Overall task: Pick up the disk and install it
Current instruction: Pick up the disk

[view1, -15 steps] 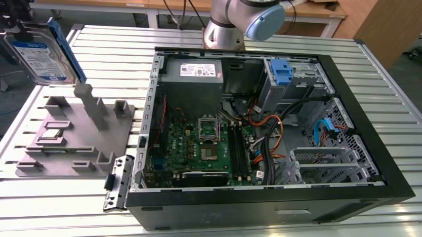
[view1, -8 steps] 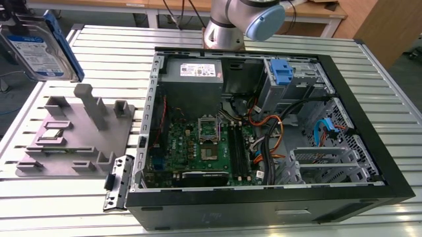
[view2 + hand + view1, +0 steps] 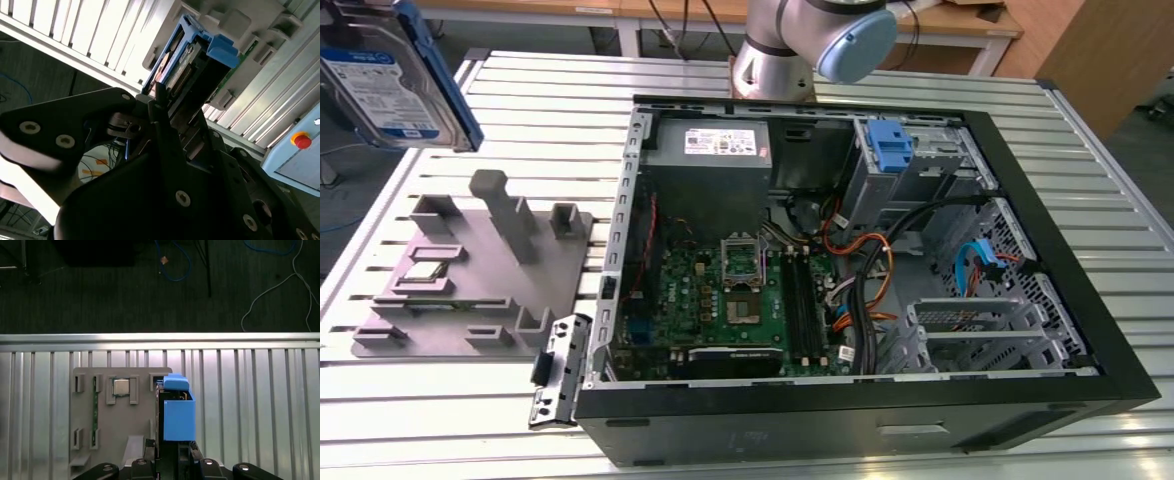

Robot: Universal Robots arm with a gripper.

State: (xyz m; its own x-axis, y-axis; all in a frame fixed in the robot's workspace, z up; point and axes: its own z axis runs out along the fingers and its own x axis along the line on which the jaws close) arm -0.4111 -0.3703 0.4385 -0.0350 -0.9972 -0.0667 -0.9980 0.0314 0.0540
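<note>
The disk (image 3: 384,82), a silver drive with a white and blue label and blue side rails, hangs in the air at the exterior view's far left, above the slatted table. In the first wrist view the disk (image 3: 178,412) appears edge-on, with its blue rail facing the camera, over the grey fixture (image 3: 116,415). My gripper (image 3: 168,454) is shut on its near end. In the second wrist view the disk (image 3: 186,54) stands out from my gripper (image 3: 167,107), whose black fingers (image 3: 161,131) clamp it.
The open computer case (image 3: 1067,250) lies at the middle and the exterior view's right, with a grey power-supply box (image 3: 711,146), motherboard (image 3: 720,300), cables and a blue latch piece (image 3: 890,146) at the drive bay. The grey fixture (image 3: 480,262) sits below the disk. The arm's base (image 3: 781,55) stands behind the case.
</note>
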